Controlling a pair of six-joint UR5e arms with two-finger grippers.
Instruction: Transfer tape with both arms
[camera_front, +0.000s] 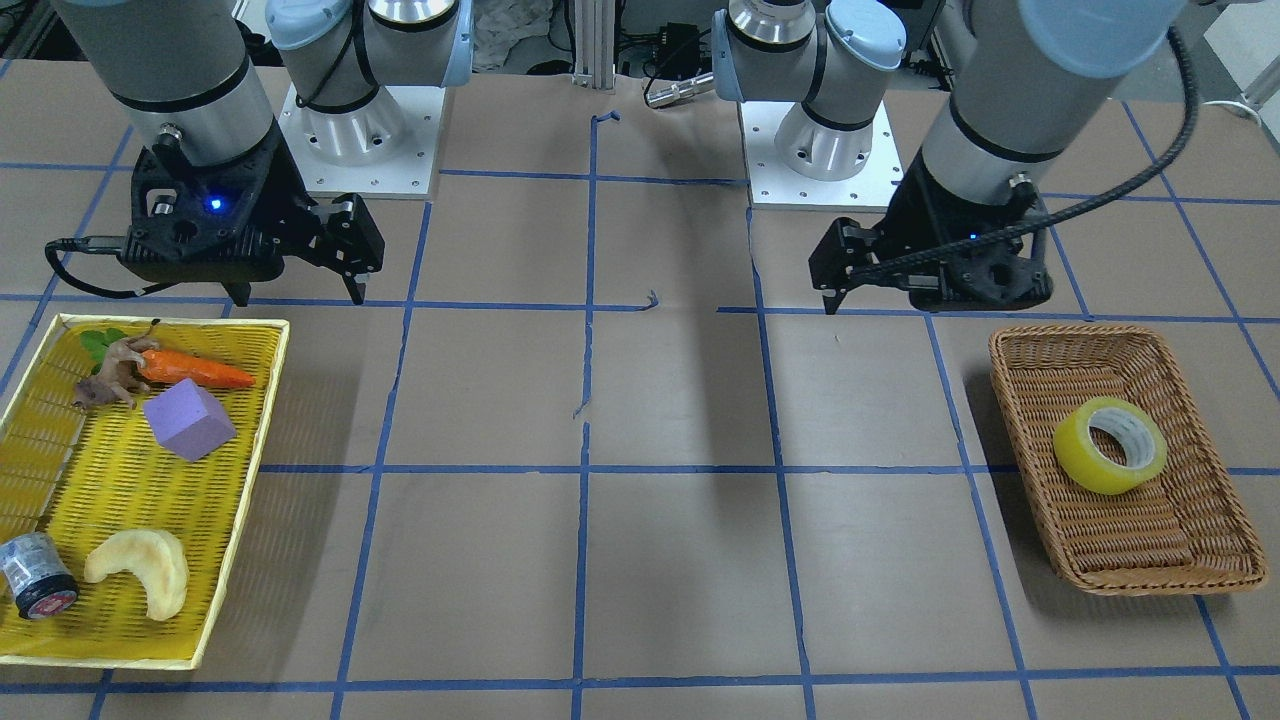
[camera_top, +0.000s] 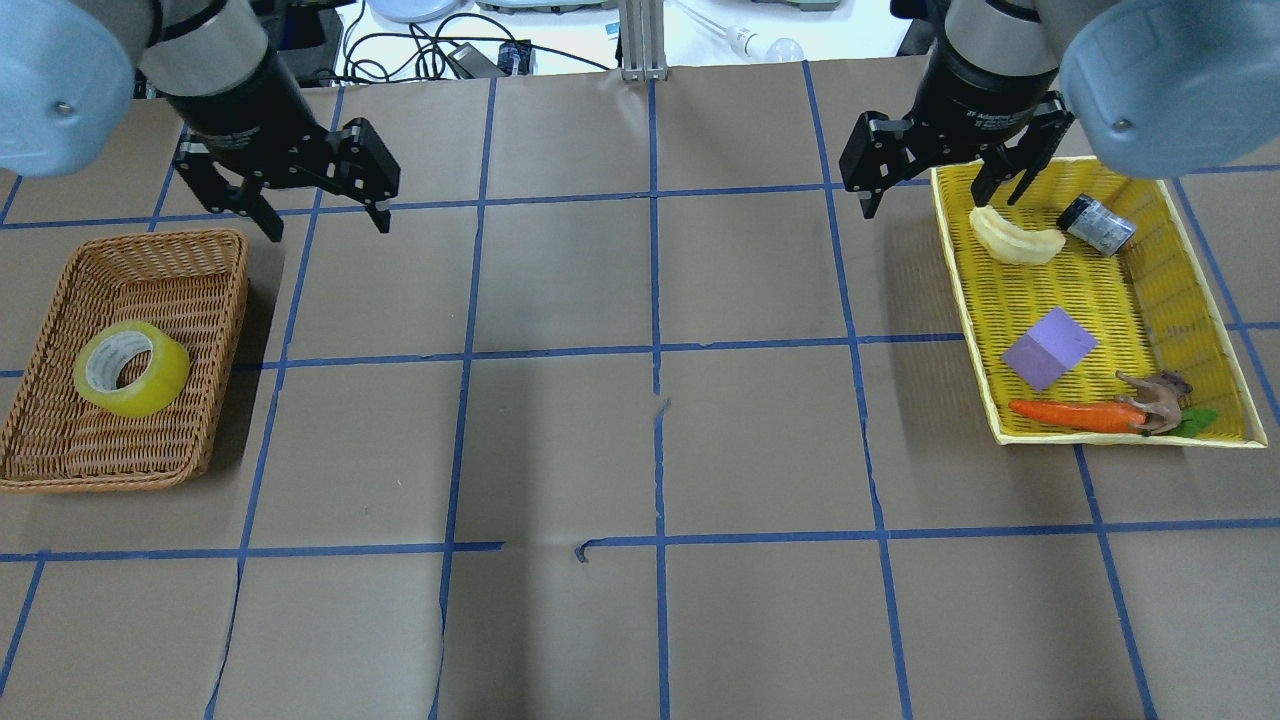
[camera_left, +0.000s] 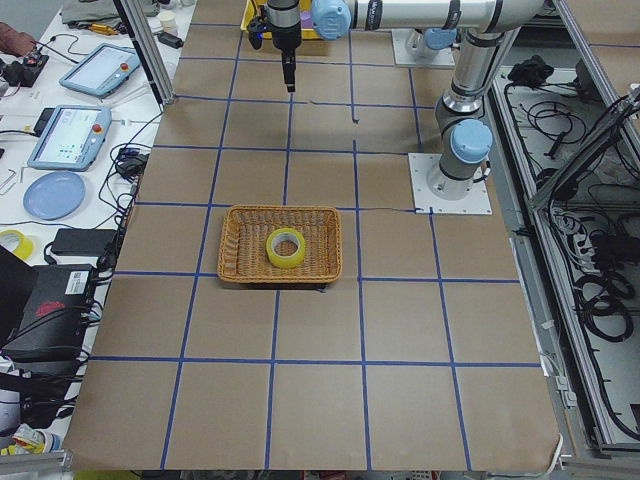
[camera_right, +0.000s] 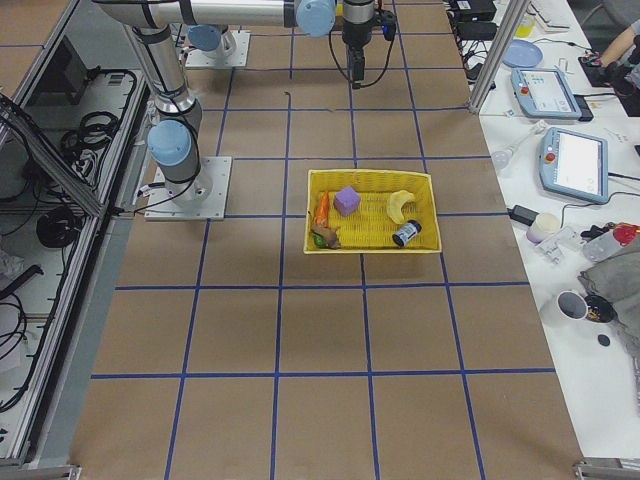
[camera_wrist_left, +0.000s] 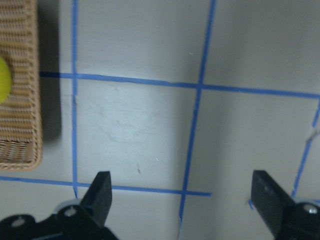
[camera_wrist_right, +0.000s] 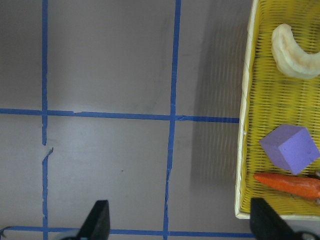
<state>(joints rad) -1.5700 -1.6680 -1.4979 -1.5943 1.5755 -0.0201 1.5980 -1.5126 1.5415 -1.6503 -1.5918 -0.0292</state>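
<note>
The yellow tape roll (camera_top: 131, 368) lies in a brown wicker basket (camera_top: 222, 300) on my left side; it also shows in the front view (camera_front: 1110, 445), in the left exterior view (camera_left: 286, 247), and as a sliver in the left wrist view (camera_wrist_left: 3, 80). My left gripper (camera_top: 328, 228) is open and empty, raised above the table beside the basket's right side. My right gripper (camera_top: 930, 205) is open and empty, raised beside the left edge of the yellow tray (camera_top: 960, 290). In the front view the left gripper (camera_front: 930, 295) is right, the right gripper (camera_front: 300, 298) left.
The yellow tray (camera_front: 250, 480) holds a carrot (camera_front: 195, 370), a purple block (camera_front: 188, 418), a pale crescent (camera_front: 140, 570), a small animal figure (camera_front: 110, 375) and a grey-black cylinder (camera_front: 35, 577). Brown paper with blue tape lines covers the table (camera_top: 650, 420).
</note>
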